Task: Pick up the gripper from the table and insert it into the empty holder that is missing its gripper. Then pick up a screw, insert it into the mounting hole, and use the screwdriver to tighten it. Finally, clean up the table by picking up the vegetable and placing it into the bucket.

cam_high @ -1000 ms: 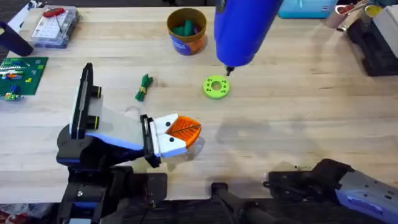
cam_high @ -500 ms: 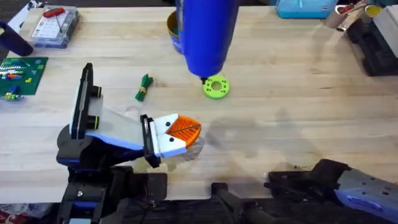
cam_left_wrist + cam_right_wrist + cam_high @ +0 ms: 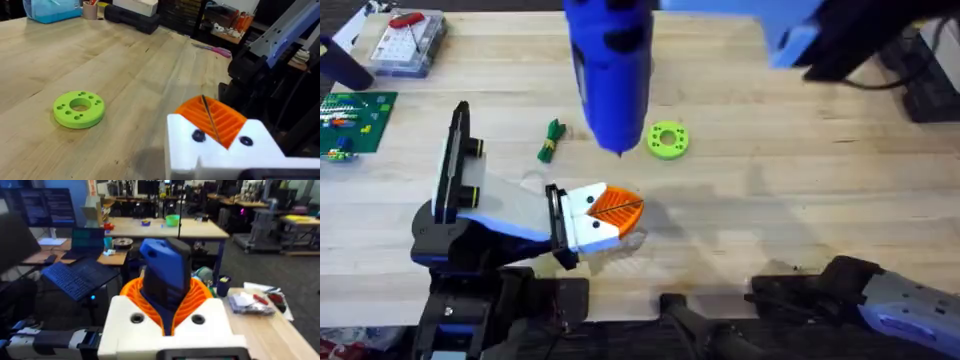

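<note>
Two arms are working over the table (image 3: 840, 190). The right arm is reaching across the far edge, and the right claw (image 3: 165, 311) is clamping its orange pads around the blue screwdriver (image 3: 610, 70). The tool is hanging close under the overhead camera, tip down. Its tip is showing just left of the green ring disc (image 3: 667, 140); how high it is above the wood I cannot tell.

The left claw (image 3: 620, 207) is sitting low near the front edge with its orange pads pressed together, gripping nothing. In the left wrist view the disc (image 3: 78, 108) is lying flat with bare wood all round it.

The vegetable (image 3: 552, 141) is lying on the wood left of the tip, apart from the disc and well clear of the left claw.

Open room: most of the right half of the table is lying bare, from the disc out to the right edge. The far left corner is holding a clear parts box (image 3: 405, 40), and a green circuit board (image 3: 350, 120) is lying at the left edge. Both arm bases are crowding the front edge.
</note>
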`<state>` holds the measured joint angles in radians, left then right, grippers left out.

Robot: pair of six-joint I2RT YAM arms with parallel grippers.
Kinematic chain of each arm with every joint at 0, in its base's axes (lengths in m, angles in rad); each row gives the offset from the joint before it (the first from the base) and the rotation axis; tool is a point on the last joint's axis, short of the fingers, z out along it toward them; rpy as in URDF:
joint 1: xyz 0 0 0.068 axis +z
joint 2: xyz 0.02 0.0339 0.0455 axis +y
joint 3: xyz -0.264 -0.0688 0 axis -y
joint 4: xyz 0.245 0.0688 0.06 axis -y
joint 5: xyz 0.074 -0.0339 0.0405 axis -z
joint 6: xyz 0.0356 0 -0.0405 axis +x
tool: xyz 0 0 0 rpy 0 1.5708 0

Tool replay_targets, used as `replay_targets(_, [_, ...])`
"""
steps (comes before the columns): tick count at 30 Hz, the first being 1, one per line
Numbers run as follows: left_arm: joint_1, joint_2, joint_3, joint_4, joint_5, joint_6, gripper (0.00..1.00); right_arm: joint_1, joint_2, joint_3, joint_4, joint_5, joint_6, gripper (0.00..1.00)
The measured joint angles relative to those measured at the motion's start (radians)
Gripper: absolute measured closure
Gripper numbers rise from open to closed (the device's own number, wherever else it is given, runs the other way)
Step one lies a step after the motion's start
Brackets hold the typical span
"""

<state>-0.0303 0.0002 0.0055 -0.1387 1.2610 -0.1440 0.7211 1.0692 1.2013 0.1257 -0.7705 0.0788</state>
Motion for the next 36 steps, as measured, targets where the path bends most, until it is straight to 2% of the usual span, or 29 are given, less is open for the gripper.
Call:
replay_targets(9, [0.000, 0.000, 0.000, 0.000, 0.000, 0.000, 0.982, 0.089, 0.073, -0.007, 0.008, -0.013, -0.030, 0.949])
replay_targets(23, [0.000, 0.000, 0.000, 0.000, 0.000, 0.000, 0.982, 0.095, 0.142, -0.008, 0.029, -0.032, -0.106, 0.950])
replay_targets(27, [0.000, 0.000, 0.000, 0.000, 0.000, 0.000, 0.982, 0.095, 0.163, -0.034, 0.123, -0.032, -0.093, 0.952])
replay_targets(36, [0.000, 0.000, 0.000, 0.000, 0.000, 0.000, 0.982, 0.075, 0.166, -0.174, 0.344, -0.035, 0.006, 0.951])
